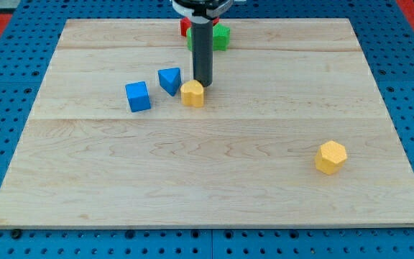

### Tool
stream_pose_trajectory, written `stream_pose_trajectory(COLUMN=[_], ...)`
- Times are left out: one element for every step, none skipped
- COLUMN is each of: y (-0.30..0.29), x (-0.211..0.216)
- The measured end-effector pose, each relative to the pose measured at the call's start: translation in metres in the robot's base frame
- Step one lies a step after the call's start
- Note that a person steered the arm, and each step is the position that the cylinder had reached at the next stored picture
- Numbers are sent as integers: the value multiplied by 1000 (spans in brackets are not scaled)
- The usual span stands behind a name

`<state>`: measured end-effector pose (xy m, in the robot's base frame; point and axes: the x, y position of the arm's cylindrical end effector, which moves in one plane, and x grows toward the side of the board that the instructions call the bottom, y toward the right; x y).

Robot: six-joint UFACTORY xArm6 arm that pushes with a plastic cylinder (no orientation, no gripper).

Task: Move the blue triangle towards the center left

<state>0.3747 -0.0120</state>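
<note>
The blue triangle [169,80] lies on the wooden board [207,173], left of the view's centre and toward the top. My tip [203,84] stands just to its right, a short gap away, touching or nearly touching the top right of a yellow block [192,93]. A blue cube [138,96] sits to the triangle's lower left.
A green block [220,37] and a red block [185,27] sit at the view's top behind the rod, partly hidden. A yellow hexagonal block [330,157] lies at the lower right. Blue pegboard surrounds the board.
</note>
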Motion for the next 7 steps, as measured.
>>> stream_pose_trajectory(y=[-10, -28, -63, -105, -137, -161, -163], x=[3, -6, -16, -18, -20, -26, -29])
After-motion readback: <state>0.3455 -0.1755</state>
